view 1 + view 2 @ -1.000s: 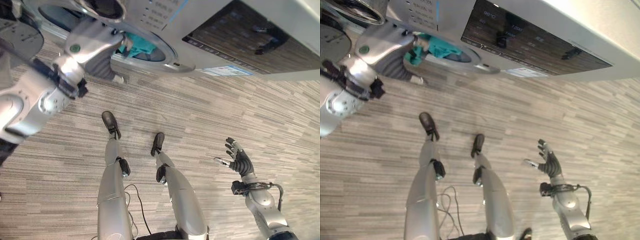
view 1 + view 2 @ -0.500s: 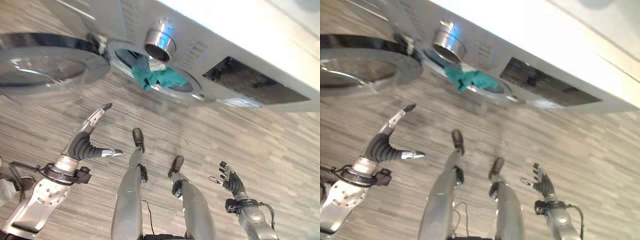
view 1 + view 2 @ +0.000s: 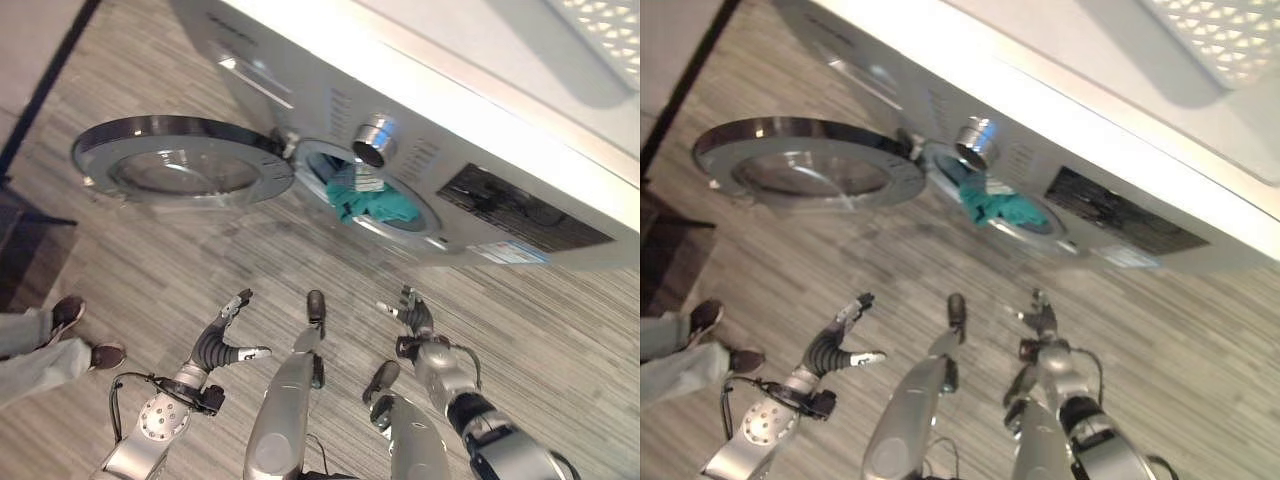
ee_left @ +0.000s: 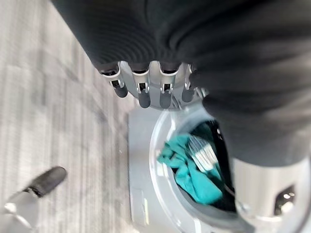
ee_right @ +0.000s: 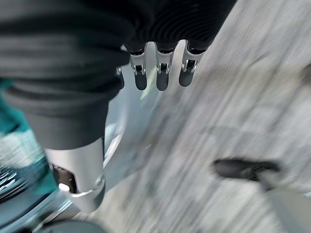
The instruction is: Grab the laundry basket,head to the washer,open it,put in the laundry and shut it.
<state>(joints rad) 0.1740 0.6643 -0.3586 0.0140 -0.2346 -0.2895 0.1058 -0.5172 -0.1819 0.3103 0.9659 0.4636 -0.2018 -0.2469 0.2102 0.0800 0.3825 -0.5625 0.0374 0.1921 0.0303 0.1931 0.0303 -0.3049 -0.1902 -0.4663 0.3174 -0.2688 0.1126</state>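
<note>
Silver, dark-tipped fingers on both hands are spread and relaxed, holding nothing. Nearest, the left hand (image 3: 222, 338) hangs low over the grey striped carpet floor (image 3: 180, 250), thumb stuck out to the side. The right hand (image 3: 410, 312) hangs over the carpet a little farther forward, just short of the machine's front. Neither hand touches the teal crumpled laundry (image 3: 368, 200), which lies well beyond the fingertips, bunched in the round drum opening (image 4: 160, 145) of the silver-grey front-loading washer (image 3: 500, 150) with part of it draped over the lower rim. A chrome control knob (image 3: 374, 139) sits just above that opening. The round, glass-centred washer door (image 3: 182, 160) stands swung fully open, on the robot's left side of the drum. Off at the left edge are a person's grey trouser legs and dark shoes (image 3: 70, 312). A white perforated basket (image 3: 600, 25) shows at the far upper corner, on top of the washer.
</note>
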